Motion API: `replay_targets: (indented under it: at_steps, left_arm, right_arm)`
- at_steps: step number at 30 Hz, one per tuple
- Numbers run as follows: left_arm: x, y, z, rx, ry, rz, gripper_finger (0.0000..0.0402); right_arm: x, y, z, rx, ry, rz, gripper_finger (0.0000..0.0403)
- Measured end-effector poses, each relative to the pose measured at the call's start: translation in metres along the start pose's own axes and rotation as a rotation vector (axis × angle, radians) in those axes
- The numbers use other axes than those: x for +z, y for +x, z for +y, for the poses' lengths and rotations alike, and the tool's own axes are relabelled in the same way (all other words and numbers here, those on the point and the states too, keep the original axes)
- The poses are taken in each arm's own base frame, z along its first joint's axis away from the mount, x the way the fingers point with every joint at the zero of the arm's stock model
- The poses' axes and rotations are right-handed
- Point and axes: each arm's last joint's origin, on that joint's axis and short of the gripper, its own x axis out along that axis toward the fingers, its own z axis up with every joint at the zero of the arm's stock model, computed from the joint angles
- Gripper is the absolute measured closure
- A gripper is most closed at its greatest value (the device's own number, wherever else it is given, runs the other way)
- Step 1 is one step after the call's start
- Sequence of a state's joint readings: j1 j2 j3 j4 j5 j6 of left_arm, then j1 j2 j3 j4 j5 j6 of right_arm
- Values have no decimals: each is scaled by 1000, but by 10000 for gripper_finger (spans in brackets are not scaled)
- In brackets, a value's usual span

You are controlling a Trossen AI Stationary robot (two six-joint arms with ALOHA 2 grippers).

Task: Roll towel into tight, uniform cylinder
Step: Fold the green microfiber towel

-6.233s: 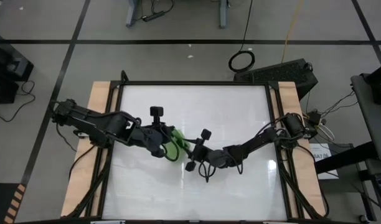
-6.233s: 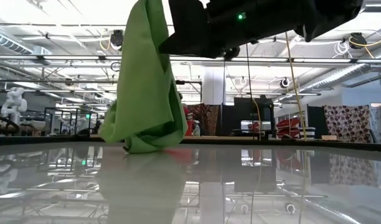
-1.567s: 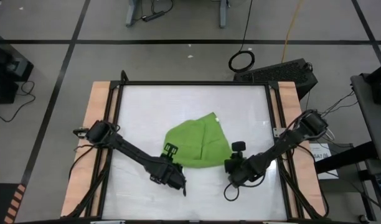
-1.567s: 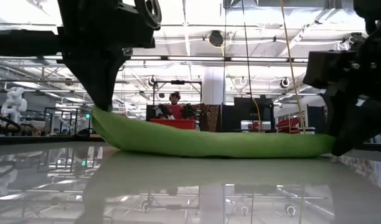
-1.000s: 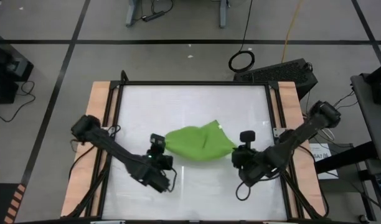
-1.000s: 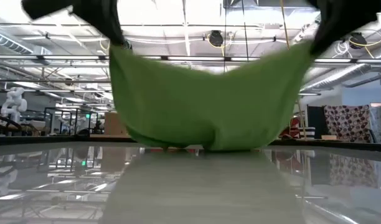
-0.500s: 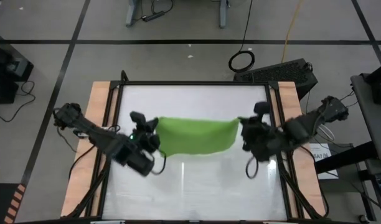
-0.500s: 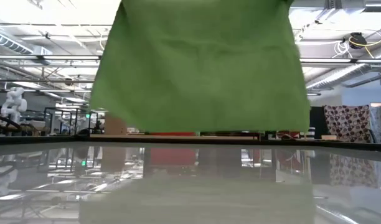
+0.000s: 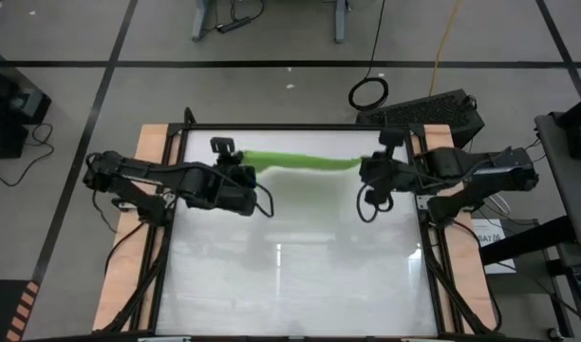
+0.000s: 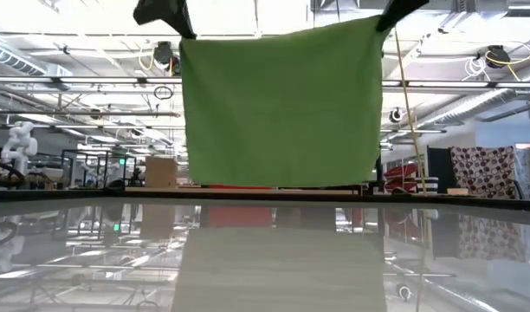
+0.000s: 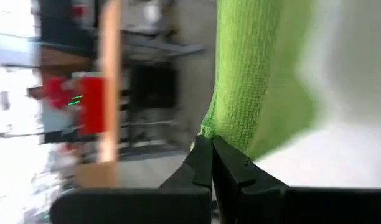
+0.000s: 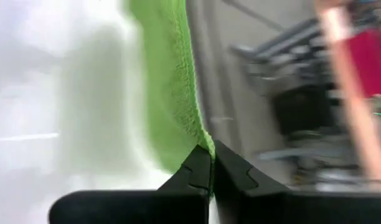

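The lime-green towel (image 10: 282,108) hangs as a flat sheet between my two grippers over the far part of the white table (image 9: 290,266). From above it shows only as a thin green strip (image 9: 300,161). Its lower edge (image 10: 282,184) hangs free above the tabletop. My left gripper (image 9: 245,163) is shut on the towel's upper left corner. My right gripper (image 9: 365,167) is shut on its upper right corner. Both also show at the top of the low view, the left gripper (image 10: 185,33) and the right gripper (image 10: 382,24). My left gripper pinches the towel's upper left corner (image 11: 206,129) between its two fingers, right at the hem. It reaches in from the table's left side. The towel hangs below the hold, clear of the table. My right gripper pinches the towel's upper right corner (image 12: 205,140) between its two fingers, at the edge of the cloth. It reaches in from the table's right side. The top edge (image 10: 282,33) runs nearly straight between the two holds, a little higher on the right.
Wooden side rails (image 9: 150,152) and a dark frame (image 9: 300,126) border the table. The tabletop in front of the towel is bare and glossy. Beyond the far edge lie a floor cable loop (image 9: 368,93) and a dark case (image 9: 433,109).
Both grippers have risen and gone toward the table's far edge, moving apart. The towel, which sagged between them with its lower part on the table, has been lifted clear and now hangs spread out flat, its top edge drawn nearly straight.
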State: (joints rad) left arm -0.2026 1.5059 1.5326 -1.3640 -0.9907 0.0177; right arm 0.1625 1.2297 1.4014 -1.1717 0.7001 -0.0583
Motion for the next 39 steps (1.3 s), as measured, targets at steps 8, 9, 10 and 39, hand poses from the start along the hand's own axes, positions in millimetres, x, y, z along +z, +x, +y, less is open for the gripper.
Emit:
replay_targets:
  at_steps: [8,9,10,39]
  left_arm:
    - [19,-29,-51,-415,43,-121,401]
    - [23,-30,-61,-455,56,-117,401]
    - [26,-31,-72,-484,74,-111,401]
    - [28,-57,-221,-512,160,65,402]
  right_arm:
    - [-27,34,76,481,13,60,403]
    - [-32,39,87,518,15,61,403]
    - [-37,44,98,555,23,56,403]
    - [-86,38,191,995,63,55,403]
